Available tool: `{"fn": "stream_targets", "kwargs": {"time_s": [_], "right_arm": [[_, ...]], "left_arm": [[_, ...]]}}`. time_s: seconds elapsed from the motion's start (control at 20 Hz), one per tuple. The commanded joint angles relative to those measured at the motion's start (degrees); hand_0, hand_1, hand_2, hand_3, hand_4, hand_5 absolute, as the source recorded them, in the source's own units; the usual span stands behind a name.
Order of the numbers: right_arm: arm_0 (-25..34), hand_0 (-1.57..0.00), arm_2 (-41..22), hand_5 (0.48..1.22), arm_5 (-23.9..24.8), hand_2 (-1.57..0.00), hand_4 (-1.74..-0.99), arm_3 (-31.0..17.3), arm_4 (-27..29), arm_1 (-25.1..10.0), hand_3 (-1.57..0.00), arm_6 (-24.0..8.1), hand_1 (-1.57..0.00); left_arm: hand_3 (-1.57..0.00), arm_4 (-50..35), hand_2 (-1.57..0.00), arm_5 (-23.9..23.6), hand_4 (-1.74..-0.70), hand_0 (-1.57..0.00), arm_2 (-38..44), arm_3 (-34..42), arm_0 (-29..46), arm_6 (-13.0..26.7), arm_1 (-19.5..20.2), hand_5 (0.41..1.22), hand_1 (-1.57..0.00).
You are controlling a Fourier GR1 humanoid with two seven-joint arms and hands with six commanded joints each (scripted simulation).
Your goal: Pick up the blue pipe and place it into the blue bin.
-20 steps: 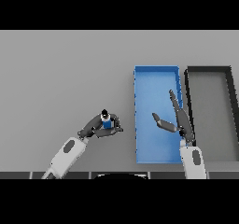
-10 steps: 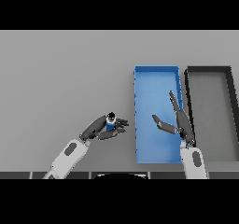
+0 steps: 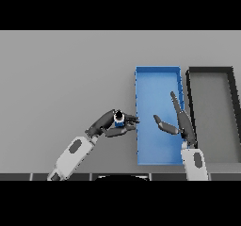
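1. The left hand [image 3: 107, 124] is curled round the blue pipe [image 3: 119, 120], thumb below and fingers above, holding it deep in the grip, well behind the fingertips. My reading is that a grasp so close to the palm should keep the pipe steady when it goes over the bin wall.

2. The pipe sits deep in that hand, just short of the blue bin [image 3: 157, 79], whose near long wall lies right beyond the fingertips. It looks held above the table [image 3: 61, 74], not resting on it, though height is hard to judge from above.

3. The right hand [image 3: 181, 121] is over the bin's inside, fingers straight and thumb spread, holding nothing. It seems idle, or perhaps waiting to steady the drop.

4. A dark bin [image 3: 211, 72] stands past the right hand, beside the blue one; it plays no part here.

5. The pipe's dark open end faces up toward the viewer, so its long axis appears roughly upright, perhaps tipped a little. Its full length is hidden by the fingers.
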State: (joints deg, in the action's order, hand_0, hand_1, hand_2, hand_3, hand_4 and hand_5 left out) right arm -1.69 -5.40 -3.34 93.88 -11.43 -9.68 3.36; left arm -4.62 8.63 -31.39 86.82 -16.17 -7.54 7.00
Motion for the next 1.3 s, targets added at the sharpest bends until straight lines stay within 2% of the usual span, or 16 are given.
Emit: {"fn": "stream_targets", "kwargs": {"time_s": [0.0,0.15,0.4,0.45,0.55,0.65,0.75,0.85,0.9,0.95,1.0,1.05,1.15,1.25], "right_arm": [[0.23,0.00,0.34,0.569,-0.12,0.00,-1.124,-0.10,0.27,-0.31,0.00,-0.08,0.00],[-2.20,0.00,-0.18,0.578,0.89,0.00,-1.124,1.98,-0.40,0.46,0.00,0.16,0.00],[-17.68,0.00,-4.36,0.578,12.67,0.00,-1.133,11.12,-9.47,9.17,0.00,2.05,0.00],[-19.60,0.00,-5.31,0.578,14.63,0.00,-1.157,11.94,-11.08,11.15,0.00,1.66,0.00],[-20.86,0.00,-4.81,0.577,16.38,0.00,-1.191,12.83,-11.45,12.00,0.00,1.15,0.00],[-21.53,0.00,-5.30,0.569,15.84,-0.02,-1.178,14.84,-9.74,12.69,0.00,3.81,-0.02],[-21.36,0.00,-5.54,0.579,12.64,-0.03,-1.172,18.06,-5.01,12.20,0.00,8.09,-0.02],[-20.53,0.00,-5.44,0.597,9.39,-0.02,-1.169,21.98,-2.66,9.57,0.00,8.09,-0.01],[-20.51,0.00,-6.00,0.592,7.57,-0.02,-1.163,24.56,-2.68,7.77,0.00,6.78,-0.01],[-19.70,0.00,-6.39,0.589,5.52,-0.01,-1.165,26.50,-2.15,6.14,0.00,3.82,-0.01],[-18.99,0.00,-7.08,0.579,3.24,-0.01,-1.171,27.21,-1.67,4.94,0.00,-1.60,0.00],[-17.48,0.00,-7.91,0.567,1.25,-0.01,-1.177,27.79,-1.75,3.89,0.00,-5.59,0.00],[-14.16,0.00,-10.21,0.543,-1.26,0.00,-1.194,29.24,-3.12,2.42,0.00,-10.47,0.00],[-10.50,0.00,-12.03,0.537,-3.99,0.00,-1.219,30.25,-3.78,0.97,0.00,-12.60,0.00]], "left_arm": [[-1.57,-0.10,-1.57,0.36,-1.47,-1.56,0.18,0.34,-0.15,0.64,-0.01,1.219,-1.57],[-1.57,-0.21,-1.57,2.04,-1.47,-1.57,0.15,1.25,0.48,1.71,-0.09,1.220,-1.57],[-1.57,0.43,-1.57,3.17,-1.47,-1.57,0.74,1.56,0.99,2.62,-0.77,1.220,-1.57],[-1.57,1.07,-1.57,3.12,-1.47,-1.57,0.57,0.99,1.06,2.48,-1.47,1.220,-1.57],[-1.57,1.87,-1.57,3.10,-1.47,-1.57,0.96,1.38,1.09,2.23,-1.67,1.220,-1.57],[-1.57,2.26,-1.57,3.45,-1.47,-1.57,1.57,1.31,1.21,2.14,-1.72,1.221,-1.57],[-1.57,2.78,-1.57,3.89,-1.47,-1.57,1.96,0.87,1.40,1.81,-2.05,1.221,-1.57],[-1.57,2.88,-1.57,4.60,-1.47,-1.57,2.72,0.86,1.14,2.03,-2.14,1.221,-1.57],[-1.57,3.21,-1.57,4.79,-1.47,-1.57,2.28,1.72,1.41,2.64,-2.58,1.221,-1.57],[-1.57,3.96,-1.57,4.67,-1.47,-1.57,2.43,1.48,1.35,2.76,-2.74,1.221,-1.57],[-1.57,4.10,-1.57,5.01,-1.47,-1.57,2.76,1.51,1.24,3.25,-2.70,1.221,-1.57],[-1.57,4.28,-1.57,5.24,-1.47,-1.57,2.60,2.15,1.81,3.03,-2.85,1.221,-1.57],[-1.57,4.42,-1.57,5.42,-1.47,-1.57,3.01,2.69,1.85,3.68,-3.28,1.221,-1.57],[-1.57,5.15,-1.57,6.04,-1.47,-1.57,3.41,2.19,1.93,3.51,-3.06,1.221,-1.57]]}}
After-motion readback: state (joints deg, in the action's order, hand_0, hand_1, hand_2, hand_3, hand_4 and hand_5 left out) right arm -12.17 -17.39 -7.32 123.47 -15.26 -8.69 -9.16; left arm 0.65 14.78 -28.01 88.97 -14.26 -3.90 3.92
